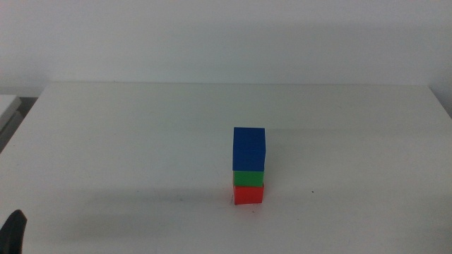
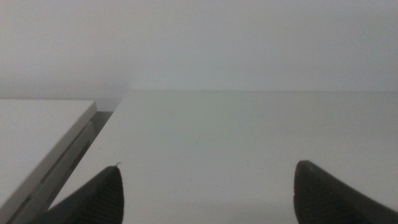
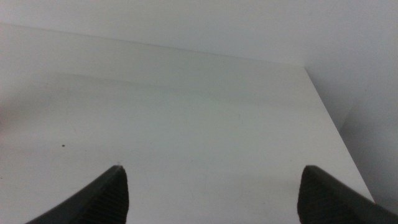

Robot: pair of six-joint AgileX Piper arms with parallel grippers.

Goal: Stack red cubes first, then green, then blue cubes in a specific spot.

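Blue cube (image 1: 248,148) atop green cube (image 1: 248,177), red cube (image 1: 248,194)

Left gripper (image 1: 14,231) mostly cut off, bottom-left corner.

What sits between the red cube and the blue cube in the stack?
The green cube sits between the red cube below and the blue cube on top, seen in the middle view.

bare lab-like test setup: plain white table (image 1: 141,141) against blank white wall (image 1: 212,35)
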